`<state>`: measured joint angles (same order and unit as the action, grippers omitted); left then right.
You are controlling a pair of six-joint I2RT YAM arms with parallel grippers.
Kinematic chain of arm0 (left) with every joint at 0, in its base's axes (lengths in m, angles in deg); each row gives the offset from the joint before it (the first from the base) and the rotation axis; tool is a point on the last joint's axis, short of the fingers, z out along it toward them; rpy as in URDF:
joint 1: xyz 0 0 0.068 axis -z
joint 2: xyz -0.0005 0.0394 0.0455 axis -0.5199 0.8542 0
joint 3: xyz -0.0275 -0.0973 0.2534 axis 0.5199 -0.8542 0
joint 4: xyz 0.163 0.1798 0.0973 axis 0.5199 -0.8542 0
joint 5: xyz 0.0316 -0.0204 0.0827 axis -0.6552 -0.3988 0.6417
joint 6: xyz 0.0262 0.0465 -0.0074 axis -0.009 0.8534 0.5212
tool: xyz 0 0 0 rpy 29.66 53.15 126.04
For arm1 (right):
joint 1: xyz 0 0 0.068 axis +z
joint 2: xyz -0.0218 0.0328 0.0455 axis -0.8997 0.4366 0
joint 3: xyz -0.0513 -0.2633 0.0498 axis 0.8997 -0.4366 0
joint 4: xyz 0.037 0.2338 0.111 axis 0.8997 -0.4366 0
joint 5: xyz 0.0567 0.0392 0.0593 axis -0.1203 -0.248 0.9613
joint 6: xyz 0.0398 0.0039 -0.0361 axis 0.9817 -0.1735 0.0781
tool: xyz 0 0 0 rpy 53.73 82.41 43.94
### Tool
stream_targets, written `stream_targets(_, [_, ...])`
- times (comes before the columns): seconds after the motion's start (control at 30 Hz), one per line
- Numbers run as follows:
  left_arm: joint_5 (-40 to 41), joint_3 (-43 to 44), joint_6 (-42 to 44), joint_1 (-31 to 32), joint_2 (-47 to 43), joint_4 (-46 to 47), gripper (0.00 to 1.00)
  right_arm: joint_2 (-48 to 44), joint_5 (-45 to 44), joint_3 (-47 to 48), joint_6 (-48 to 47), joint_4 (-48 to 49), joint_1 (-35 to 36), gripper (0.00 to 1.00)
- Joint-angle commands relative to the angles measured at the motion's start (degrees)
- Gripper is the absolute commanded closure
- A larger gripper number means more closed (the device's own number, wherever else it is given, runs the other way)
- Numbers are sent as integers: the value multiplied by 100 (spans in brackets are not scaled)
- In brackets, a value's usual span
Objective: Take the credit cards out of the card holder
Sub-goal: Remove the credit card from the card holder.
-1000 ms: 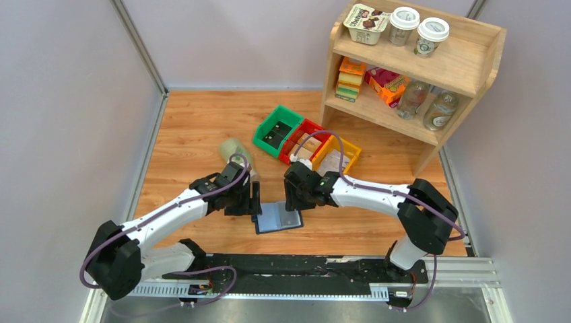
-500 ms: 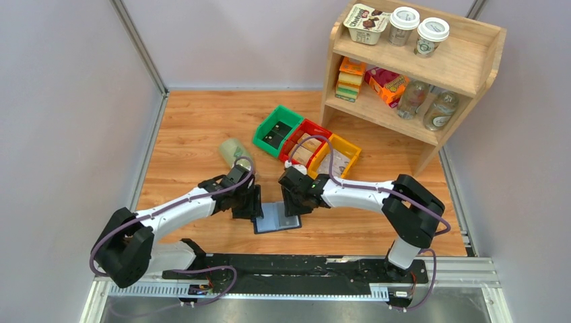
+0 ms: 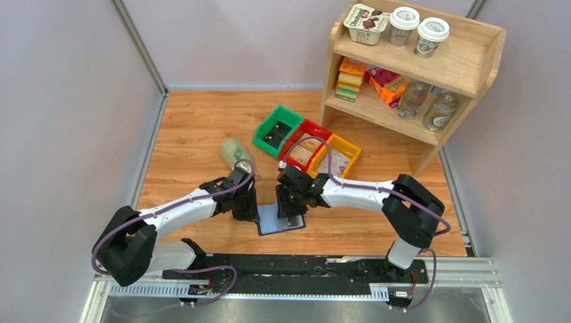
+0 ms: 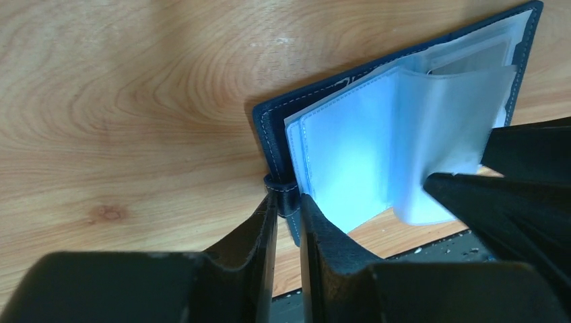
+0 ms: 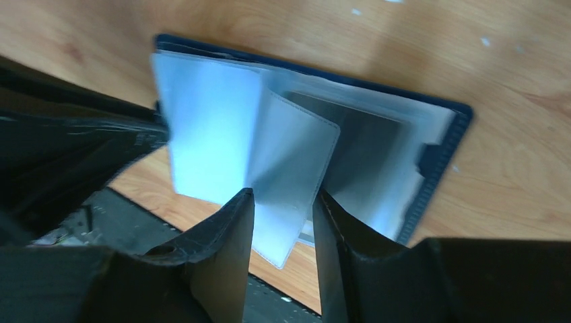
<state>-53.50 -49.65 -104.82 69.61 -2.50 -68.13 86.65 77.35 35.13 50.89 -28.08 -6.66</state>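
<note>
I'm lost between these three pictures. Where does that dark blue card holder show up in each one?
Top external: the card holder lies open at low centre, near the table's front edge.
Left wrist: the card holder fills the upper right, clear sleeves fanned.
Right wrist: the card holder stretches across the middle.
Shared landmark: the wooden table beneath it, seen in all three.

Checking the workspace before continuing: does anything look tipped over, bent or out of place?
A pale green container lies on its side on the table, left of the green bin. On the open card holder, one clear sleeve curls up inside the right claw instead of lying flat.
</note>
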Motion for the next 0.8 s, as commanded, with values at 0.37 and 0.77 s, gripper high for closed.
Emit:
stream_targets(0.37, [-169, -168, -195, 57, -238, 420, 79, 355, 1490, 476, -52, 1405, 135, 58])
stream_targets(0.77, [761, -493, -503, 48, -1380, 25, 62, 945, 1526, 616, -104, 1327, 126, 54])
